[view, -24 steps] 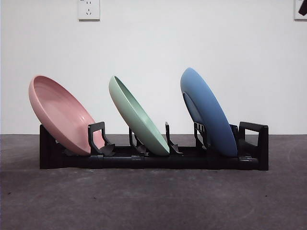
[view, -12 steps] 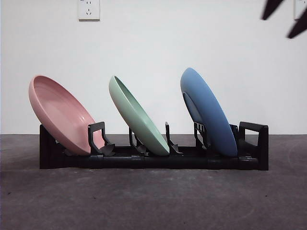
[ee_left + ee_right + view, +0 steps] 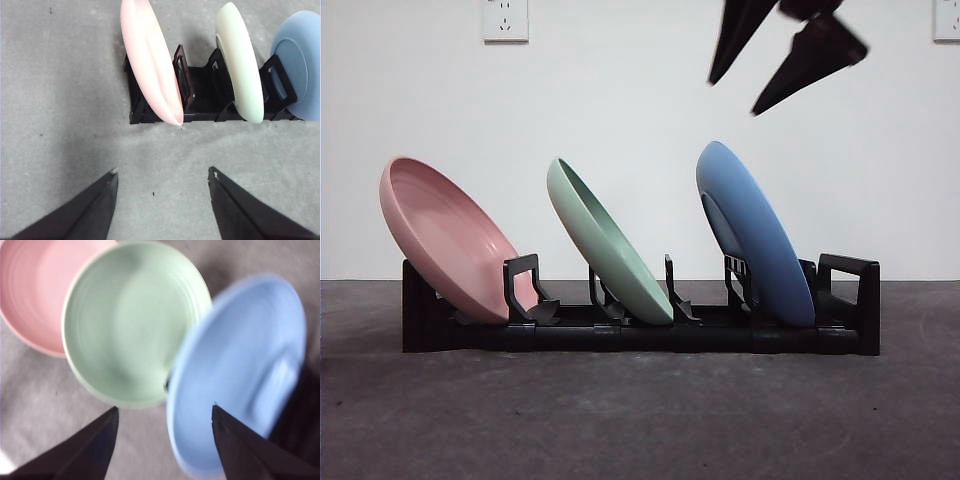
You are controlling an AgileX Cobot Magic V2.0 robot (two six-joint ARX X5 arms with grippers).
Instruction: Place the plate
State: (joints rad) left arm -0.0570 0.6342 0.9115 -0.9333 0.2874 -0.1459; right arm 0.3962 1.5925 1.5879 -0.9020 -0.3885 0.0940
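Three plates lean in a black rack point(image 3: 620, 335): a pink plate point(image 3: 445, 240) at the left, a green plate point(image 3: 605, 240) in the middle, a blue plate point(image 3: 755, 235) at the right. My right gripper point(image 3: 732, 97) hangs open and empty just above the blue plate's top rim. The right wrist view shows its jaws point(image 3: 165, 407) spread over the blue plate point(image 3: 240, 360) and green plate point(image 3: 130, 320). My left gripper point(image 3: 163, 170) is open and empty over bare table, short of the rack point(image 3: 200, 95) near the pink plate point(image 3: 150, 60).
The rack stands on a dark grey table point(image 3: 640, 420) before a white wall. A wall socket point(image 3: 505, 18) sits high at the left and another point(image 3: 947, 18) at the top right corner.
My right gripper has come in from the top right corner and moved left and down to above the blue plate. The plates and rack have not moved.
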